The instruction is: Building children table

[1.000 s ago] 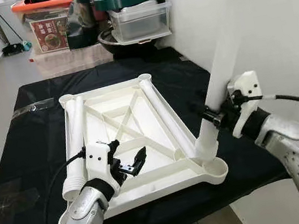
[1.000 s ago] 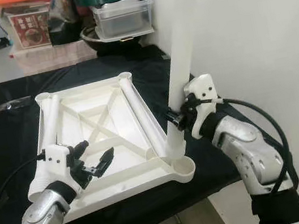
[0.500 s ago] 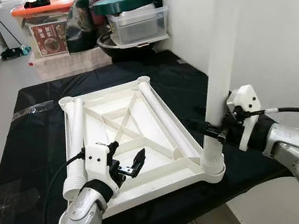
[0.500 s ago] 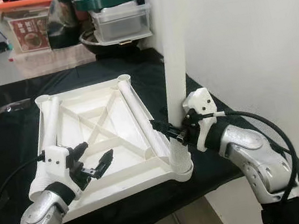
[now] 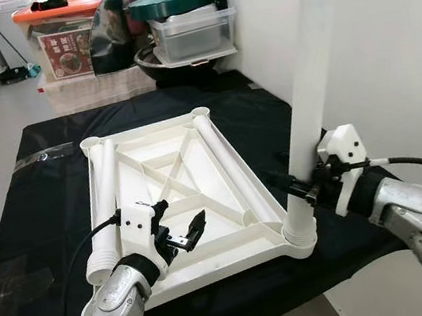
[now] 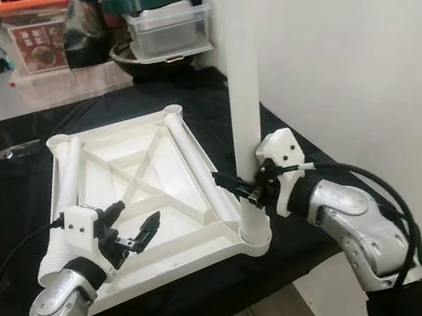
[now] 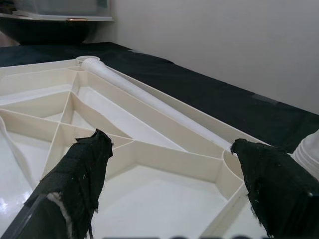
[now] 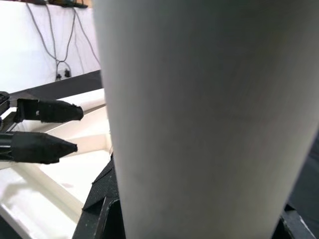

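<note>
White plastic leg (image 5: 306,89) upright in tabletop (image 5: 168,183) corner socket, lower right | right gripper (image 5: 307,188) clamps it | left gripper (image 5: 185,236) spread, empty | next: seat leg firmly.

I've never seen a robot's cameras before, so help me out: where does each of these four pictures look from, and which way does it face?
Left eye view: on the head, looking down at the upturned tabletop; both arms show.
Right eye view: beside it, same scene, with the right gripper on the upright leg.
Left wrist view: along the left gripper's open fingers, over the tabletop.
Right wrist view: pressed against the leg.
Shared: both wrist views catch the tabletop ribs.
</note>
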`<state>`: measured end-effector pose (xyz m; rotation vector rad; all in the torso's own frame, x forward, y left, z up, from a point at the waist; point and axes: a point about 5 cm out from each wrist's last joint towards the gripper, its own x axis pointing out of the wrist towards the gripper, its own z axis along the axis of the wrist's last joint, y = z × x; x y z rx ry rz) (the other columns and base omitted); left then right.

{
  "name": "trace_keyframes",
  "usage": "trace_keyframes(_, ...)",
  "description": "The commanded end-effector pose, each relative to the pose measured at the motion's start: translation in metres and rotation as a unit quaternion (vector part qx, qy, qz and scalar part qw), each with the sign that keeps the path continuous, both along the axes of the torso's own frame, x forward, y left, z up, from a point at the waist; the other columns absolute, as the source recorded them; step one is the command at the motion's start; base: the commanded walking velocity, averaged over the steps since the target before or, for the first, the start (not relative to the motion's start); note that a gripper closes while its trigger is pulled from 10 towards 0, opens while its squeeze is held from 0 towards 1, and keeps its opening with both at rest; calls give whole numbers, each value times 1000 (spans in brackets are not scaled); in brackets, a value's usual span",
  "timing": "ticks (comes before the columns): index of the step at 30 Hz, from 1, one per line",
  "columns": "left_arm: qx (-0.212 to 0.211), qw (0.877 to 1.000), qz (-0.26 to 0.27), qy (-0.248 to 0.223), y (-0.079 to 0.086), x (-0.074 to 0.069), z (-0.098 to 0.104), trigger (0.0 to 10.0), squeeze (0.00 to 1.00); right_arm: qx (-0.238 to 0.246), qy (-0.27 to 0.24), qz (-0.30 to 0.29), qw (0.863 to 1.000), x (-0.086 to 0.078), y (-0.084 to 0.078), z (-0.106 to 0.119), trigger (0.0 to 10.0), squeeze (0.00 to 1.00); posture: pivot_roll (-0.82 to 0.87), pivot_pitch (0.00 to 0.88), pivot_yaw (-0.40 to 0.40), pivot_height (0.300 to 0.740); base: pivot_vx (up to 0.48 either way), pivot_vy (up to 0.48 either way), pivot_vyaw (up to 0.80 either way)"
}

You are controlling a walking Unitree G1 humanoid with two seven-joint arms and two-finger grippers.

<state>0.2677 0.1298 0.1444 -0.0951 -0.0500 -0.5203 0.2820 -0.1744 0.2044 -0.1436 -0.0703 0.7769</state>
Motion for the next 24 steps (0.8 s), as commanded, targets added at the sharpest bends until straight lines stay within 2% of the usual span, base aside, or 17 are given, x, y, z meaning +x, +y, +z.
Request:
trace_keyframes(1,15,1000,0,5,2,0,-5,10000,0,-4,33,3,999,-1,3,-17,0,0,-17,0,-40,740,0,0,0)
trace_keyframes(9,11,1000,3,6,3,-1,-4,10000,0,11,50,1,999,-3,6,-25,0,0,-17,0,-45,740,0,0,0)
trace_keyframes(11,8,1000,5,5,4,0,-3,10000,0,32,62,-21,997,-2,6,-29,0,0,-18,0,-45,740,0,0,0)
trace_keyframes(12,7,1000,6,5,4,0,-3,10000,0,35,75,-61,995,2,4,-33,0,0,-18,0,-45,740,0,0,0)
trace_keyframes(13,7,1000,6,5,4,0,-3,10000,0,35,75,-61,995,2,4,-33,0,0,-18,0,-45,740,0,0,0)
trace_keyframes(14,8,1000,7,5,4,0,-3,10000,0,45,92,-122,987,8,1,-38,0,0,-15,0,-47,740,0,0,0)
trace_keyframes(15,8,1000,7,5,4,0,-3,10000,0,63,110,-213,969,16,-6,-45,0,0,-15,0,-47,740,0,0,0)
trace_keyframes(16,9,1000,8,5,4,0,-3,10000,0,83,130,-297,942,19,-15,-52,0,0,-15,0,-47,740,0,0,0)
trace_keyframes(18,9,1000,8,5,4,0,-3,10000,0,83,130,-297,942,19,-15,-52,0,0,-15,0,-47,740,0,0,0)
trace_keyframes(19,9,1000,9,5,4,0,-3,10000,0,94,141,-351,921,20,-20,-57,0,0,-15,0,-47,740,0,0,0)
trace_keyframes(20,9,1000,9,5,4,0,-3,10000,0,94,141,-351,921,20,-20,-57,0,0,-15,0,-47,740,0,0,0)
trace_keyframes(21,10,1000,9,5,4,0,-3,10000,0,97,146,-395,902,18,-24,-61,0,0,-13,0,-45,740,0,0,0)
trace_keyframes(22,10,1000,9,5,4,0,-3,10000,0,97,146,-395,902,18,-24,-61,0,0,-13,0,-45,740,0,0,0)
trace_keyframes(23,11,1000,10,5,5,0,-3,10000,0,93,149,-430,885,14,-26,-65,0,0,-14,0,-45,740,0,0,0)
trace_keyframes(24,11,1000,10,5,5,0,-3,10000,0,93,149,-430,885,14,-26,-65,0,0,-14,0,-45,740,0,0,0)
